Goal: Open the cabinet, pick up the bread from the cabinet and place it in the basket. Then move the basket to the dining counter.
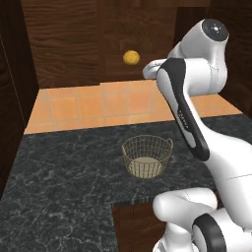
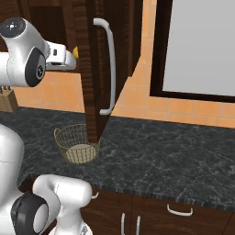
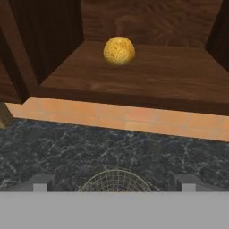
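Cabinet (image 2: 98, 69) door was open, jaws spread wide and empty; I'd push straight in, centre on the bun (image 3: 119, 51) mid-shelf, then squeeze gently.

Bread (image 3: 119, 51) sits on the shelf inside the open cabinet (image 3: 147, 71), toward its back. Basket (image 1: 147, 156) stands on the counter (image 1: 64, 187) below, before the tiled wall (image 1: 93, 106). Cabinet door (image 2: 98, 69) swung out above basket.

golden-yellow bread (image 3: 119, 50), tan mesh basket (image 1: 147, 156), dk brown wood-grain cabinet (image 3: 147, 76)
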Available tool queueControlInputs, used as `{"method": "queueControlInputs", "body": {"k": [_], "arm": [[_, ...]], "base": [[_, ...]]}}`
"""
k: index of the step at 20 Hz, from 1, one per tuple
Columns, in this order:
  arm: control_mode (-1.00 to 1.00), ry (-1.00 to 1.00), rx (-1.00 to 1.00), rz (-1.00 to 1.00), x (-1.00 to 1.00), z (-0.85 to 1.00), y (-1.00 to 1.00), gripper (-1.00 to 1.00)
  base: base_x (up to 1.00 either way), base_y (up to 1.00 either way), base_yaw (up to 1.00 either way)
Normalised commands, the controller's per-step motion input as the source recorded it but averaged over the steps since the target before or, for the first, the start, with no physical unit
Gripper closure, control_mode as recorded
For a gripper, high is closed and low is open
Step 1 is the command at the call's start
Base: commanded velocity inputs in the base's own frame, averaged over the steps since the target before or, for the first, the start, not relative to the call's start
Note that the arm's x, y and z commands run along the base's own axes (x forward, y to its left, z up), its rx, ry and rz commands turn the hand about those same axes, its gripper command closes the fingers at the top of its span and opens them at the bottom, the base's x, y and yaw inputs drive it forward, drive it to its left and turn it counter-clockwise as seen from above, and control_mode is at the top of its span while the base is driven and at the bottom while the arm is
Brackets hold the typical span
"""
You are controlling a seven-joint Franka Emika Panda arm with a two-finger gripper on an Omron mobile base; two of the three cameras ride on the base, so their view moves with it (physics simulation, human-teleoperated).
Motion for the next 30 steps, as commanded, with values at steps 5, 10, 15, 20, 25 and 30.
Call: {"method": "queueControlInputs", "body": {"k": [5, 10, 15, 20, 25, 30], "arm": [[-1.00, -0.11, -0.14, 0.02, 0.37, 0.02, 0.00, -1.00], [-1.00, -0.11, 0.02, 0.00, 0.54, -0.04, 0.00, -1.00], [-1.00, -0.04, 0.07, 0.00, 0.52, 0.00, 0.00, -1.00], [-1.00, 0.02, 0.05, 0.01, 0.46, 0.00, 0.04, -1.00], [-1.00, 0.00, 0.04, 0.00, 0.52, 0.00, 0.07, -1.00], [-1.00, 0.03, 0.00, 0.01, 0.44, 0.00, 0.11, -1.00]], "base": [[0.00, 0.00, 0.00], [0.00, 0.00, 0.00], [0.00, 0.00, 0.00], [0.00, 0.00, 0.00], [0.00, 0.00, 0.00], [0.00, 0.00, 0.00]]}}
